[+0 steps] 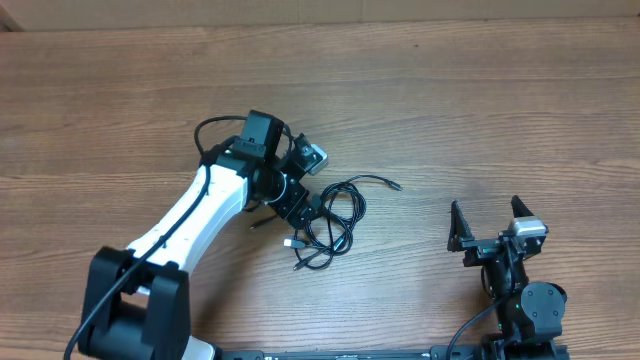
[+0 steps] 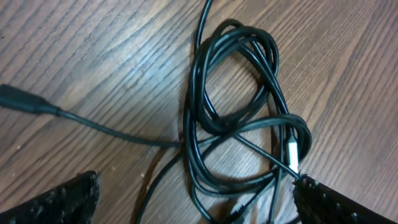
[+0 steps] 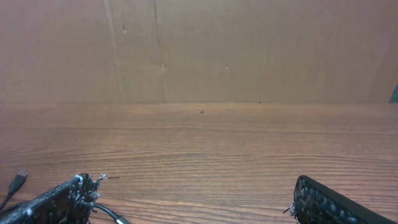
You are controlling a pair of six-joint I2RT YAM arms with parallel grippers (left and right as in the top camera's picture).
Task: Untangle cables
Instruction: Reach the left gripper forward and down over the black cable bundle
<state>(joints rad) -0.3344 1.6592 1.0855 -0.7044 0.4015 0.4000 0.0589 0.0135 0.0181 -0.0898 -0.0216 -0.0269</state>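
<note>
Even warm light, soft shadows

From overhead, the left gripper (image 1: 298, 203) covers the side of the cables (image 1: 335, 215) nearest its arm, and its jaws are hidden under the wrist. The plug ends around the tangle include a silver USB plug. In the left wrist view, strands leave the tangle past the top and bottom edges, and both fingers (image 2: 62, 200) are cropped. The right wrist view shows two plugs of the cables, and the right gripper (image 3: 194, 186) is cut off below.
</note>
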